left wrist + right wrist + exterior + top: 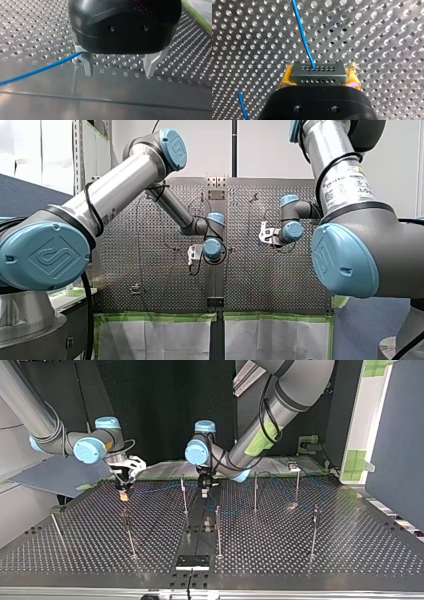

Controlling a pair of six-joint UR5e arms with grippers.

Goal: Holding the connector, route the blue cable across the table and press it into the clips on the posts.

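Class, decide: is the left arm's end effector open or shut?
Open. In the left wrist view the left end effector has its metal fingers wide apart, nothing between them.

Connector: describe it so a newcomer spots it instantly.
Over the perforated table, find my right gripper at the top view's left. Its yellow pads clamp the connector: a grey block, alone in having rows of small holes and the blue cable leaving it.
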